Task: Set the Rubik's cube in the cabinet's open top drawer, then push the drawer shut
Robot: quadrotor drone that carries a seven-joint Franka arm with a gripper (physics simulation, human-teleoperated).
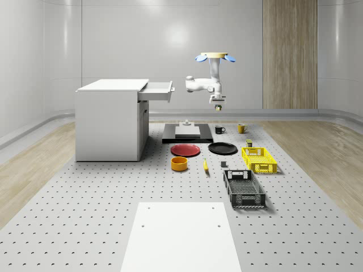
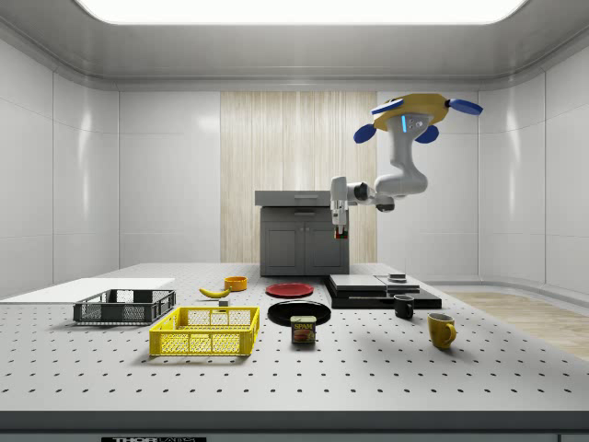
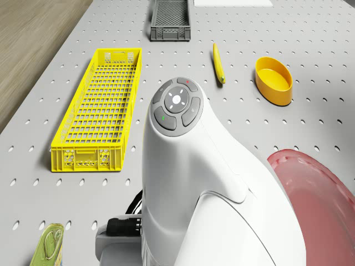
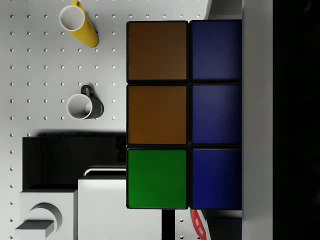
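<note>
The drone (image 1: 214,56) hovers high above the table's far part, to the right of the white cabinet (image 1: 110,120) in the whole-scene view. The cabinet's top drawer (image 1: 157,90) stands pulled out toward the drone. The arm bends down from the drone, and the gripper (image 1: 217,107) points downward, level with the drawer and some way to its right. It is shut on the Rubik's cube (image 4: 182,115), whose brown, blue and green tiles show close up in the wrist view. In the side view the gripper (image 2: 340,230) hangs in front of the cabinet (image 2: 299,241).
Below the gripper lie a black platform (image 1: 187,136) with a white block, a black mug (image 1: 219,130) and a yellow mug (image 1: 241,128). Nearer are a red plate (image 1: 185,149), black plate (image 1: 222,148), orange bowl (image 1: 179,164), banana (image 1: 205,165), yellow crate (image 1: 258,159) and dark crate (image 1: 244,188).
</note>
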